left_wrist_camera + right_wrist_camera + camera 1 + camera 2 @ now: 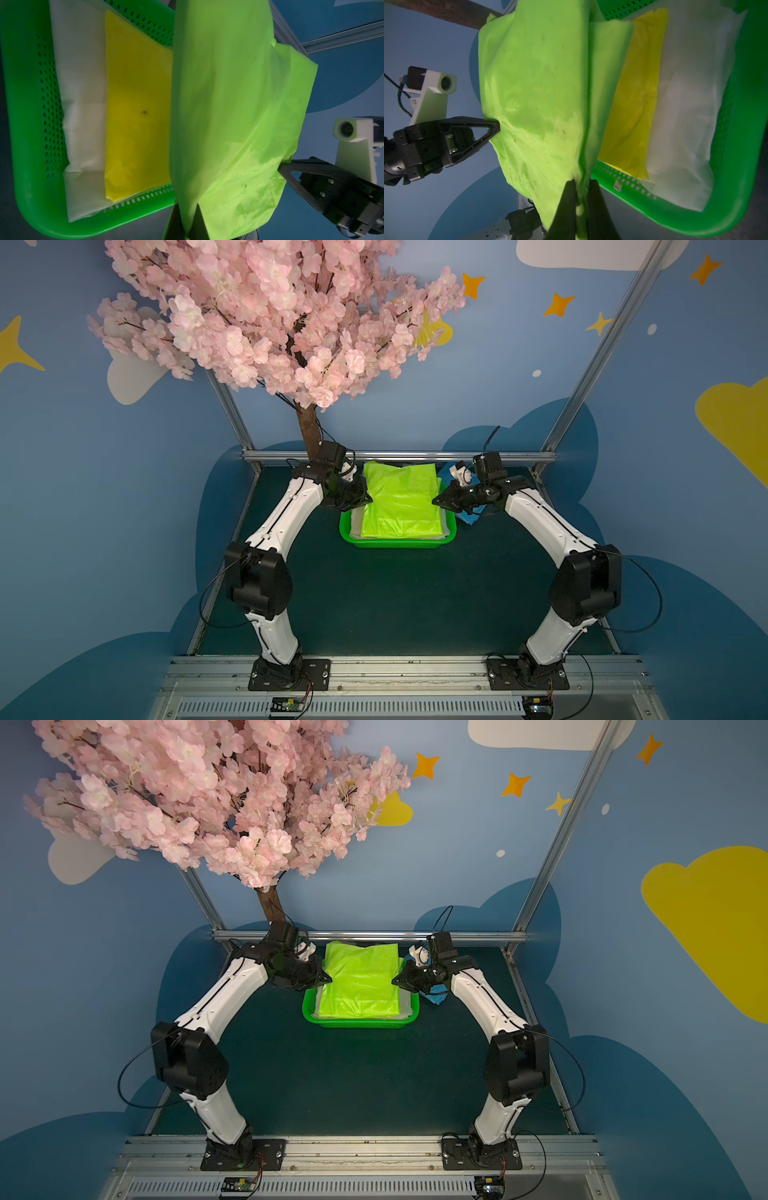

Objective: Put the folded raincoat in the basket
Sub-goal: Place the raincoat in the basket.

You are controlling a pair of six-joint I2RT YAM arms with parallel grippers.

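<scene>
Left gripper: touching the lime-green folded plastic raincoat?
Touching. In the left wrist view the left gripper is shut on the edge of the lime-green raincoat, with the film pinched between its black fingers.

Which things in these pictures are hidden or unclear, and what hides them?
- Both top views: the blue crumpled item beside the bright green mesh basket sits mostly behind the right arm; unidentifiable.
- Both top views: the held lime-green folded raincoat covers the basket's far end.
- Wrist views: the raincoat hides part of the yellow folded sheet.
</scene>
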